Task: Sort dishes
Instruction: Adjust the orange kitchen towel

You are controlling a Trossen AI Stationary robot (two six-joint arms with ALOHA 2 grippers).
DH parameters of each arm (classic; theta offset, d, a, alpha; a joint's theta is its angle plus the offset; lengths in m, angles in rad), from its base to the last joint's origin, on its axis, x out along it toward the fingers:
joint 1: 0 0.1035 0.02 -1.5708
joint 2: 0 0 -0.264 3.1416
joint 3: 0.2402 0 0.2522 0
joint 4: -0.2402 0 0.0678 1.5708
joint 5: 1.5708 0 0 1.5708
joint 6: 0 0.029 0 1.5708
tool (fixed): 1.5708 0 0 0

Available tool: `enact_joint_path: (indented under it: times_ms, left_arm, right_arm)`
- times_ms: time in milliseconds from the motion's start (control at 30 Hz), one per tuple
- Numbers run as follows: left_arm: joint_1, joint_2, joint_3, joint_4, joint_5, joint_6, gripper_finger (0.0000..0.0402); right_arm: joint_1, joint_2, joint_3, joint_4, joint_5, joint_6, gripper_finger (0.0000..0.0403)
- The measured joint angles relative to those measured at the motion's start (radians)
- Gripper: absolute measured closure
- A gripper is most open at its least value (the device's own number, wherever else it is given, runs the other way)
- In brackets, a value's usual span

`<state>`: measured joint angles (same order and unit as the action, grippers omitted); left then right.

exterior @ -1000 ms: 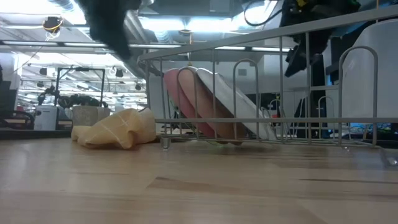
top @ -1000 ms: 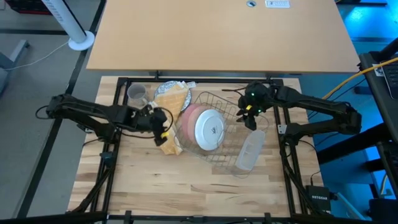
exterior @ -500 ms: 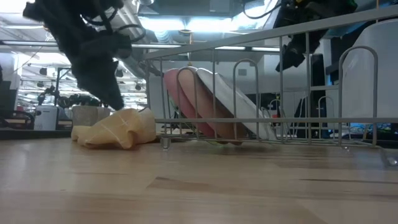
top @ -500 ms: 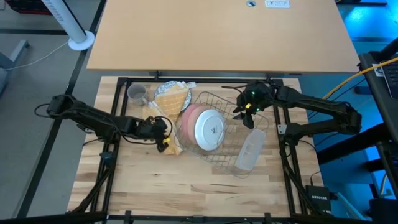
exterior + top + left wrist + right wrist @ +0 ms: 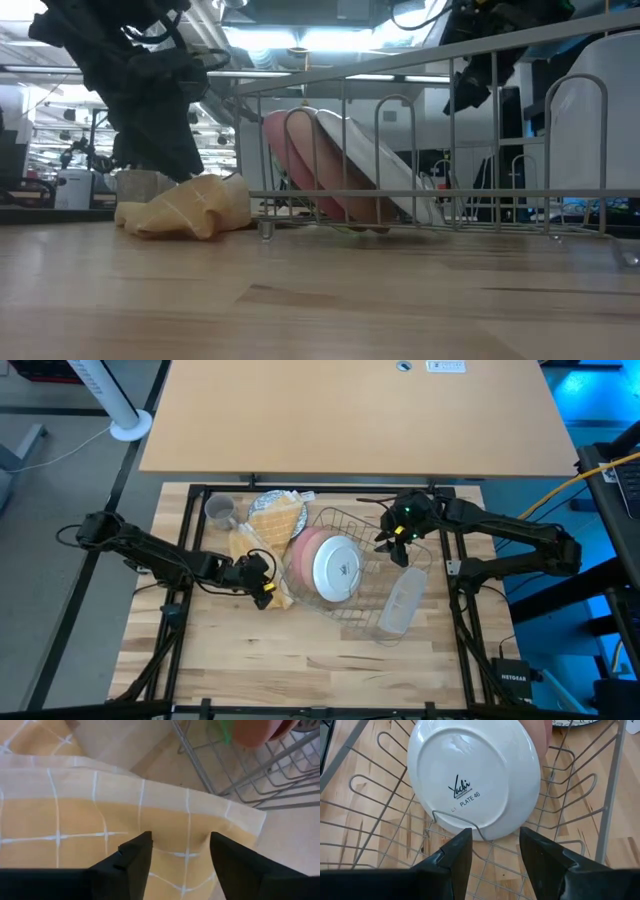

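A white plate [image 5: 337, 568] and a pink plate [image 5: 303, 550] stand on edge, leaning in the wire rack [image 5: 375, 525]. A grey mug [image 5: 219, 511] stands at the far left. The yellow checked cloth [image 5: 278, 520] lies crumpled on the table left of the rack. My left gripper [image 5: 265, 585] is open, low over the cloth's near end. My right gripper [image 5: 392, 543] hangs open above the rack's far right part, and its fingers [image 5: 455, 850] frame the white plate's underside [image 5: 475, 775] without touching it. My left gripper comes at the yellow cloth slanting down from the table's left. Its open fingertips [image 5: 142, 842] stand on the top layer near the cloth's edge by the rack, with a stretch of cloth [image 5: 180, 832] between them. The cloth lies slack on the table.
A clear oblong plastic tray [image 5: 401, 603] lies in the right end of the rack toward the near edge. The rack's wires [image 5: 200, 767] run close beside the cloth. Bare wood [image 5: 300, 650] stretches along the near side. A larger tan tabletop [image 5: 350, 420] lies beyond the far edge.
My left gripper has come down onto the cloth, moving a little toward the table's near edge, and its wrist has rolled. The cloth stays where it lay. My right gripper has kept still.
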<state>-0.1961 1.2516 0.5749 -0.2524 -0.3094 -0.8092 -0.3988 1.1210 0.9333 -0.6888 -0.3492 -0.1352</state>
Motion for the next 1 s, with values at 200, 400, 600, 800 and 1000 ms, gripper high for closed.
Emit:
enact_joint_path:
  times_ms: [200,400,600,800,1000]
  left_arm:
    - [-0.008,0.061,0.001,0.008,0.0,-0.041,0.018]
    - [-0.008,0.195,0.0,0.01,-0.003,-0.058,0.0181]
    - [-0.015,0.223,0.005,0.009,-0.012,-0.106,0.027]
    - [-0.029,0.191,0.026,-0.011,0.062,-0.136,0.039]
    - [-0.069,0.108,0.072,-0.093,0.182,-0.265,0.0395]
  right_arm:
    - [0.0,0.0,0.0,0.002,0.0,0.0,0.0233]
    - [0.0,0.0,0.0,0.006,0.0,0.002,0.0233]
    - [0.0,0.0,0.0,0.007,0.0,0.009,0.0233]
    - [0.0,0.0,0.0,0.007,0.0,0.011,0.0233]
    - [0.0,0.0,0.0,0.007,0.0,0.011,0.0233]
